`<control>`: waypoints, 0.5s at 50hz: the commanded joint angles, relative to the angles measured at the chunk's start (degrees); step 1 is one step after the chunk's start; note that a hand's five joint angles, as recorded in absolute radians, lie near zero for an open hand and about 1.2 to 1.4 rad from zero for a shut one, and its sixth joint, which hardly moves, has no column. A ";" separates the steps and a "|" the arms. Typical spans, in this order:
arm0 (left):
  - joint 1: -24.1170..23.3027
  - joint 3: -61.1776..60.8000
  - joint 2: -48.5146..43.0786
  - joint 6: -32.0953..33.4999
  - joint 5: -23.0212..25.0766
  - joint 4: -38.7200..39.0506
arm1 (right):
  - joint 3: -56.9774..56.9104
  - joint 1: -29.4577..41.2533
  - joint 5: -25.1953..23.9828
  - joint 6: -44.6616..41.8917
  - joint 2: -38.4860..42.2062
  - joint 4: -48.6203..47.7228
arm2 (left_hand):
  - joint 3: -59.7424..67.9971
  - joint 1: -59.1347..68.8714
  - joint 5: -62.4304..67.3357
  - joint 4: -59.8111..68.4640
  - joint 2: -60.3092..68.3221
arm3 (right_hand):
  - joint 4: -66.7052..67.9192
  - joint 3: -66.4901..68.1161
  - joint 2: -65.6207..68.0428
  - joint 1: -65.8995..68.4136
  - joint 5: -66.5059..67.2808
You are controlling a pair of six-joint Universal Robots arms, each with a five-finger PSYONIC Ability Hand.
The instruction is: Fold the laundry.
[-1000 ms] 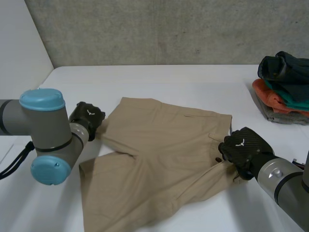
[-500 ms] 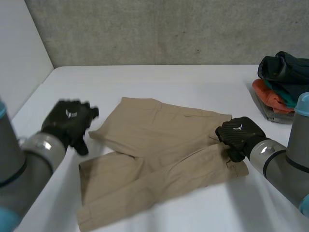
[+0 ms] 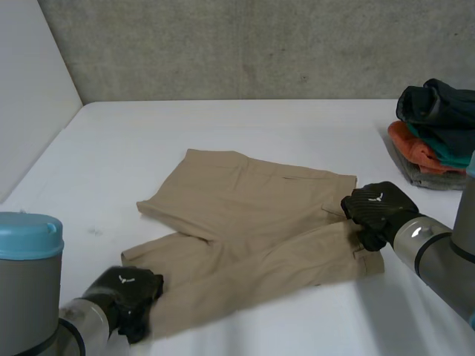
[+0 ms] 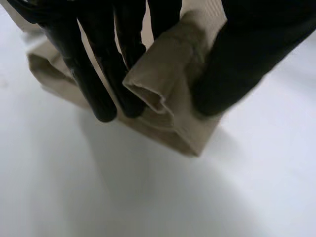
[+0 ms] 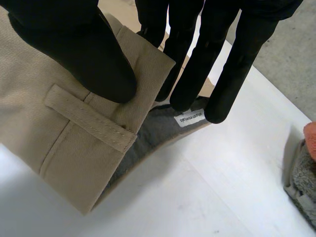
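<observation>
Tan shorts (image 3: 249, 222) lie spread on the white table (image 3: 245, 126). My left hand (image 3: 128, 293) is at the hem of the near leg, at the shorts' near left corner. There its fingers (image 4: 106, 74) and thumb pinch a bunched fold of the tan hem (image 4: 163, 84). My right hand (image 3: 375, 211) is at the waistband on the right side. Its thumb (image 5: 84, 54) presses on top of the waistband (image 5: 79, 128) by a belt loop, with the fingers (image 5: 227, 64) under the edge. The grey lining and a label show there.
A pile of folded clothes (image 3: 436, 133) in dark, teal, orange and grey stands at the table's right edge; its grey corner (image 5: 306, 182) lies beyond my right hand. A concrete wall runs behind the table. Bare table lies behind and left of the shorts.
My left hand let go of the far leg hem, swung toward me and has closed on the near leg hem. The right hand stayed on the waistband.
</observation>
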 commanded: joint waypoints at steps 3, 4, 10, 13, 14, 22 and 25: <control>-2.10 -0.01 9.77 4.92 0.02 -5.30 | 6.72 -0.75 -1.05 -20.08 -8.10 17.78 | 15.45 15.16 15.68 15.10 14.88 | 11.37 11.79 12.63 17.05 11.48; -3.50 -0.53 9.60 8.85 0.11 -10.72 | 7.70 -1.37 -0.96 -22.31 -8.72 19.91 | 15.45 15.16 15.68 15.10 14.88 | 11.37 11.79 12.63 17.05 11.48; -5.80 0.34 8.45 16.36 -0.24 -15.36 | 9.64 -6.91 -2.01 -28.31 -10.66 23.37 | 15.45 15.16 15.68 15.10 14.88 | 11.37 11.79 12.63 17.05 11.48; -5.80 3.50 7.75 16.80 -0.76 -7.63 | 8.68 -7.88 -2.72 -24.28 -10.66 17.92 | 15.45 15.16 15.68 15.10 14.88 | 11.37 11.79 12.63 17.05 11.48; -5.80 4.46 7.40 16.80 -0.77 -5.79 | 8.33 -7.79 -2.81 -23.22 -10.57 16.87 | 15.45 15.16 15.68 15.10 14.88 | 11.37 11.79 12.63 17.05 11.48; -5.62 18.17 -3.22 17.23 -4.54 8.64 | 1.57 -6.30 -2.28 -12.85 -3.03 5.72 | 15.45 15.16 15.68 15.10 14.88 | 11.37 11.79 12.63 17.05 11.48; -5.54 25.02 -9.73 17.67 -5.51 12.42 | -1.07 -4.90 -1.49 -10.91 -1.00 1.40 | 15.45 15.16 15.68 15.10 14.88 | 11.37 11.79 12.63 17.05 11.48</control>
